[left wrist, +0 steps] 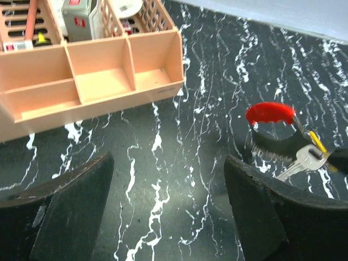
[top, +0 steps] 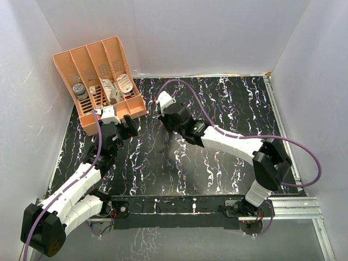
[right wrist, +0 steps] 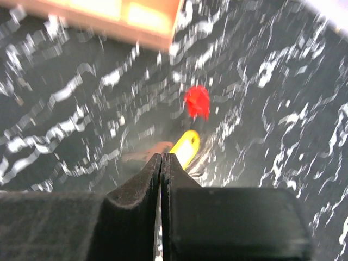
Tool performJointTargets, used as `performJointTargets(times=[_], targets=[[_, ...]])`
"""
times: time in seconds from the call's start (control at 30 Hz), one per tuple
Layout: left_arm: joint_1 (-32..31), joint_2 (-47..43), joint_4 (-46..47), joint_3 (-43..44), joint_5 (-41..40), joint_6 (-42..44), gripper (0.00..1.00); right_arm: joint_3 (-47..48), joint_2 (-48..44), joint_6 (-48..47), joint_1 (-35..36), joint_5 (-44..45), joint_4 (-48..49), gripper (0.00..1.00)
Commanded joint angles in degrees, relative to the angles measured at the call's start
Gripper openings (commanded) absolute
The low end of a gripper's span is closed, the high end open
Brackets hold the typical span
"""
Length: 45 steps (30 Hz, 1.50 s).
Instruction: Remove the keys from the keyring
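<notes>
The key bunch shows in the left wrist view: a red head (left wrist: 270,113), a silvery key (left wrist: 304,159) and a thin yellow piece (left wrist: 318,142), raised above their shadow on the black marble table. In the blurred right wrist view the yellow key (right wrist: 185,148) sticks out from the tips of my right gripper (right wrist: 162,157), which is shut on it, with the red key (right wrist: 197,101) beyond. The keyring is too fine to see. From above, my right gripper (top: 159,106) is by a red speck (top: 156,101). My left gripper (top: 130,124) is open and empty (left wrist: 168,179), left of the bunch.
A peach slotted organiser (top: 100,81) holding small items stands at the back left, right behind my left gripper; its low front compartments (left wrist: 98,81) face that gripper. White walls close in the table on three sides.
</notes>
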Motion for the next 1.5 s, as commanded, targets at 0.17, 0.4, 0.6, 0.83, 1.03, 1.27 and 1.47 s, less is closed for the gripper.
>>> performJointTargets(times=[0.17, 0.4, 0.6, 0.83, 1.03, 1.27, 1.47], targets=[[0.04, -0.95, 8.62, 5.52, 4.50, 4.81, 0.78, 7.45, -10.48, 0.76, 0.38, -3.42, 14.41, 0.00], [0.04, 0.59, 16.61, 6.74, 12.10, 3.52, 0.58, 10.01, -12.50, -0.23, 0.36, -4.75, 13.86, 0.00], [0.03, 2.67, 19.12, 8.72, 22.68, 3.76, 0.61, 6.98, -15.88, 0.05, 0.38, -4.82, 16.64, 0.00], [0.04, 2.28, 28.84, 7.28, 39.92, 4.40, 0.85, 6.84, -17.50, -0.48, 0.38, -4.87, 17.69, 0.00], [0.04, 3.90, 34.18, 6.62, 49.36, 3.61, 0.88, 5.64, -18.84, 0.22, 0.38, -5.40, 19.50, 0.00], [0.04, 4.69, 36.32, 5.84, 53.76, 1.45, 0.89, 5.02, -19.24, 0.77, 0.38, -5.34, 21.02, 0.00], [0.06, 6.38, 39.46, 4.30, 50.91, 1.59, 0.89, 5.25, -19.06, 1.72, 0.38, -6.47, 21.20, 0.00]])
